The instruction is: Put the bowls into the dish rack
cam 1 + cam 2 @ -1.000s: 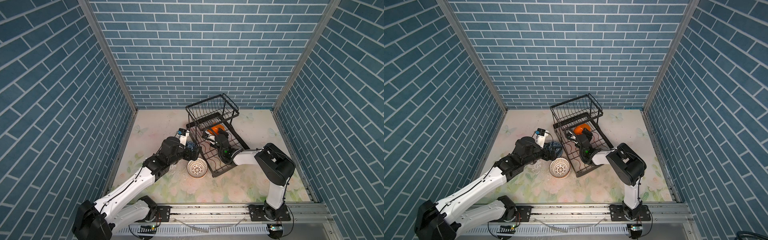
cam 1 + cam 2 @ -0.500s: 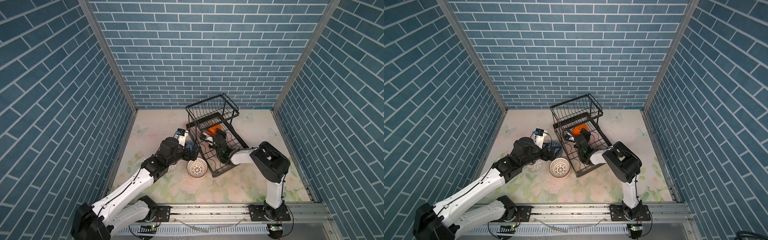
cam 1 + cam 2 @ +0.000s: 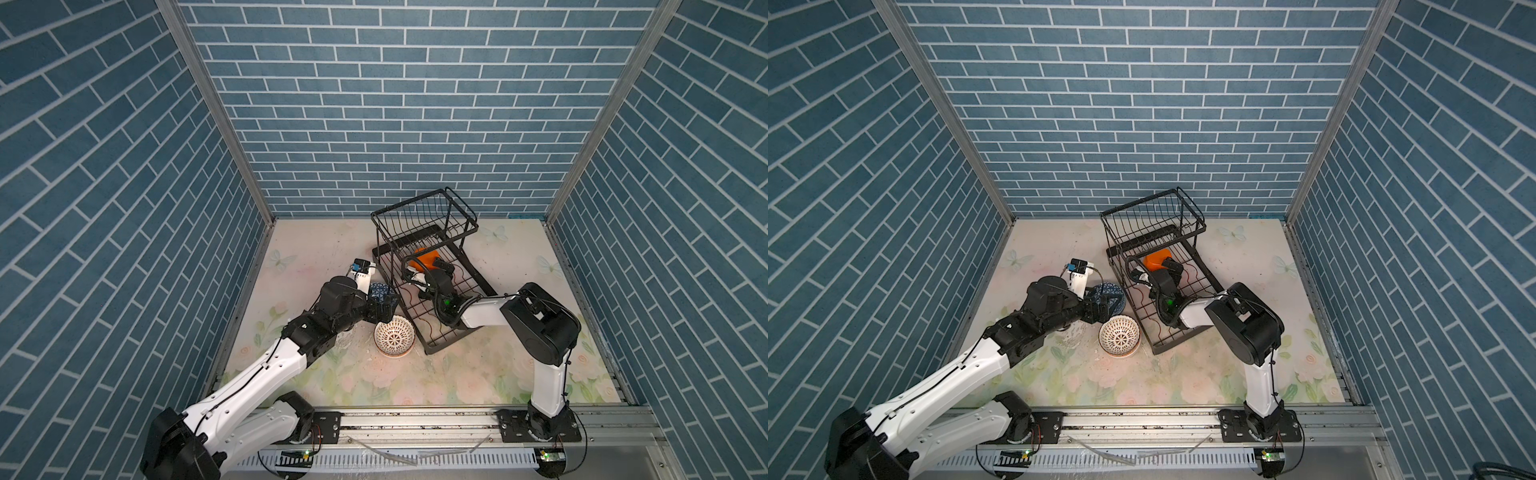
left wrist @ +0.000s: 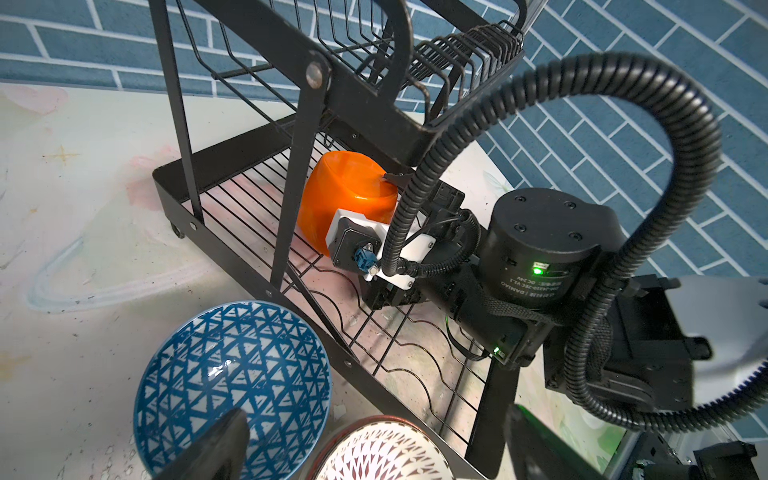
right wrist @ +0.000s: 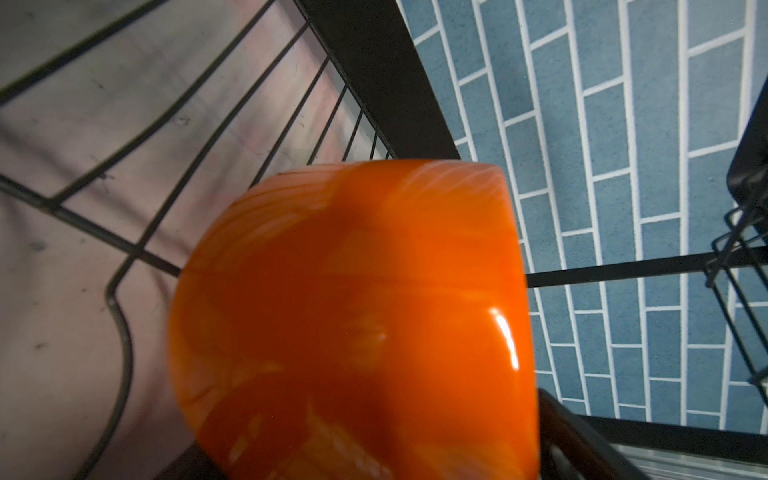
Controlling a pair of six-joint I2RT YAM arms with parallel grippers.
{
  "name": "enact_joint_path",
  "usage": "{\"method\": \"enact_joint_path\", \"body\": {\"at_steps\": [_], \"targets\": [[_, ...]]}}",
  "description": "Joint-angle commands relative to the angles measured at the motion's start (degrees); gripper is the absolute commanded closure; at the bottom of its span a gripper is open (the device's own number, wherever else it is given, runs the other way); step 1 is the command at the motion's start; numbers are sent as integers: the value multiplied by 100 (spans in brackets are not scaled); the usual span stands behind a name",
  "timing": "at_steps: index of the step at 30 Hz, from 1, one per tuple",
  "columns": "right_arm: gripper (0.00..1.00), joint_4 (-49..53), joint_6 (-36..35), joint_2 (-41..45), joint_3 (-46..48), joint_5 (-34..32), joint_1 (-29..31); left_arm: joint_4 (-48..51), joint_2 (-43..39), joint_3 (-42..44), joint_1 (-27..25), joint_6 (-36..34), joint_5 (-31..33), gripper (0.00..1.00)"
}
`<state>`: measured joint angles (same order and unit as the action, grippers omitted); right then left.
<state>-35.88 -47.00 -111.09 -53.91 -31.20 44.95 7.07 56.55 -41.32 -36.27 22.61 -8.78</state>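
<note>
Left jaws stand wide apart and grip nothing, well above the floral-printed tabletop [image 3: 457, 382] at the end of the white-and-black left arm [image 3: 266, 365]. One finger [image 4: 212, 444] hangs over the inside of a round ceramic bowl patterned with blue-and-white triangles [image 4: 232, 374]. The other finger [image 4: 536, 444] shows on the other side of a round white bowl with a red-brown lattice pattern [image 4: 382, 453]. Both bowls sit upright on the tabletop, the white one nearest the front and the blue one just behind it. Both lie outside the large black wire dish rack [image 4: 230, 259], just beside its long side rail.

Farther in, the right jaws reach low over the rack's flat lower tray and are spread to either side of a plain glossy orange rounded-square bowl [image 5: 353, 311]. Whether they press on that bowl or stand just clear of it cannot be told. The orange bowl rests tipped on its side on the tray wires, beneath the near edge of the rack's raised basket [image 4: 374, 110]. Behind the rack rises a wall of blue brick pattern [image 3: 395, 104].
</note>
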Motion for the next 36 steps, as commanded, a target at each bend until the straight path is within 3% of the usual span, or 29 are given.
{"method": "enact_joint_path", "body": {"at_steps": [1,23,36], "targets": [[1,554,420,351,-14,224,31,67,-58,72,17,-56,53,2],[1,1486,931,766,126,598,23,53,62,-42,23,-92,1,3],[1,1886,2295,1034,230,676,7,57,49,-17,15,-99,-10,3]]}}
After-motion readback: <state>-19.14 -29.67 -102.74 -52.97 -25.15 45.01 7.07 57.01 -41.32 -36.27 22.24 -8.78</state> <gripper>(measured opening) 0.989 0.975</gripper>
